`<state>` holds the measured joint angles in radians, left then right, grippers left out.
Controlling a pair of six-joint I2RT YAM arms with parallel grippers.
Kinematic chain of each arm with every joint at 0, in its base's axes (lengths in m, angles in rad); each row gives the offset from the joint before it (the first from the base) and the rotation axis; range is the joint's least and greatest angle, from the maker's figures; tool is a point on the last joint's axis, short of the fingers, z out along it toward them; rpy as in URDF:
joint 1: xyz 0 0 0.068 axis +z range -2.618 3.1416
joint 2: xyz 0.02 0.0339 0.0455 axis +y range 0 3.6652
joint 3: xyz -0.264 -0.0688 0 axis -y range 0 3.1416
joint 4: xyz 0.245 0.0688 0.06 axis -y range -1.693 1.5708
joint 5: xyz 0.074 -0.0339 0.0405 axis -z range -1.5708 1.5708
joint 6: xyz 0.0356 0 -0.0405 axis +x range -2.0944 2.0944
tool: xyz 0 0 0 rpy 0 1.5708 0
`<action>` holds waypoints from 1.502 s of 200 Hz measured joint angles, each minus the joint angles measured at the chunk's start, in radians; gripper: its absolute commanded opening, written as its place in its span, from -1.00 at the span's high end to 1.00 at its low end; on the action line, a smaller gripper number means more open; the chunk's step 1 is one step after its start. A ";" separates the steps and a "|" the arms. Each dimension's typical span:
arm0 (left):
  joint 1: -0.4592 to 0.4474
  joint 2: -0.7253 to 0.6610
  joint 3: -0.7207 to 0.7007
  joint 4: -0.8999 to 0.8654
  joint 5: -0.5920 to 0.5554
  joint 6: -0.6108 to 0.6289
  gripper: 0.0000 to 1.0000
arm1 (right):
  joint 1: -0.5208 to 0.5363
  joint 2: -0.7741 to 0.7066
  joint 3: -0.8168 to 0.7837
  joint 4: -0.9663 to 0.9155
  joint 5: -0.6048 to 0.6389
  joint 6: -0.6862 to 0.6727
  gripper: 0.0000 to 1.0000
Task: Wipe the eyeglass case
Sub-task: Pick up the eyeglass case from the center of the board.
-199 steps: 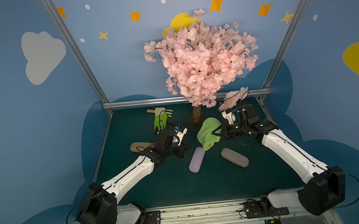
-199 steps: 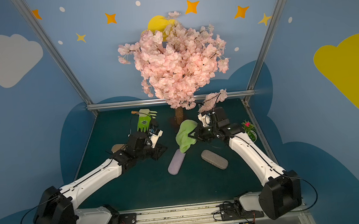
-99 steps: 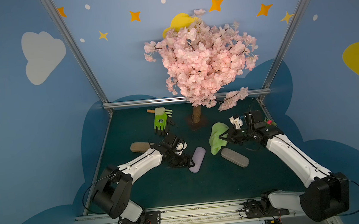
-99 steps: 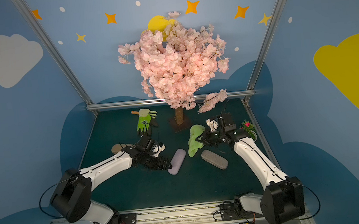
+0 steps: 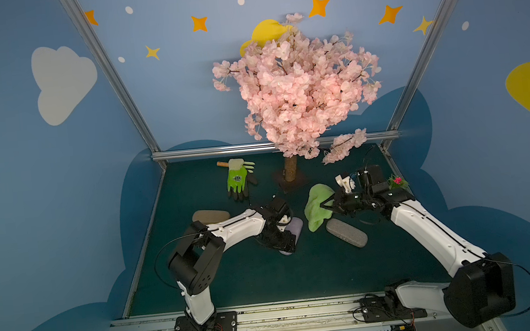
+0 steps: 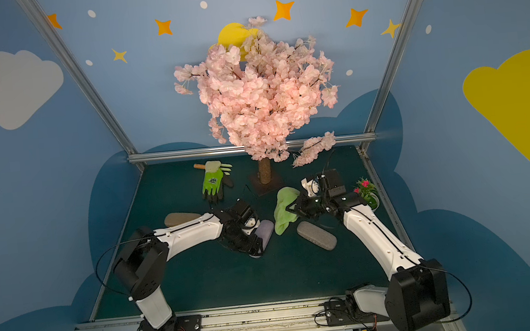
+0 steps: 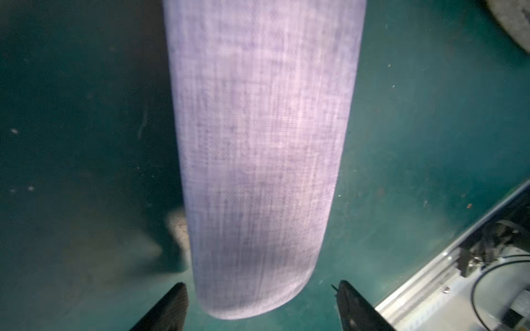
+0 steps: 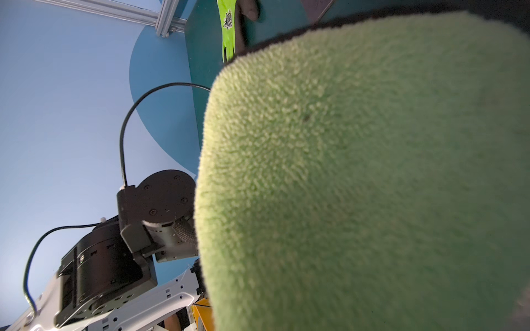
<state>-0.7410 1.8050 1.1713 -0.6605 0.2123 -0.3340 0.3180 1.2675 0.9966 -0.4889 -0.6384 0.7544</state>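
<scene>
Lavender fabric fills the left wrist view: the lavender eyeglass case [image 7: 258, 143] lies flat on the surface [image 5: 234, 275], out in front of the tree [image 5: 290, 168]. The left gripper [image 5: 285, 243] hangs low over the end farthest from the tree, jaws spread wide, one on either side, gripping nothing. It's set up, I'd say, to pin the case steady. The right gripper [image 5: 329, 206], also in front of the tree, has its jaws clamped on the green cloth [image 5: 315, 216], bunched and hanging ready to rub. The cloth looks just clear of the case, so no wipe yet.
</scene>
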 measured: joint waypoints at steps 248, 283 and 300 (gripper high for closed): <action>-0.051 -0.275 -0.292 0.402 -0.271 0.418 0.74 | 0.153 0.017 -0.011 -0.009 0.037 0.025 1.00; -0.051 -0.433 -0.296 0.427 -0.261 0.462 0.93 | 0.334 0.126 0.032 0.077 0.053 0.102 1.00; -0.039 -0.475 -0.303 0.399 -0.275 0.467 0.95 | 0.389 0.181 0.074 0.111 0.040 0.129 1.00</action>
<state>-0.7799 1.3296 0.8680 -0.2611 -0.0624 0.1326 0.7074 1.4483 1.0710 -0.3779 -0.5983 0.8837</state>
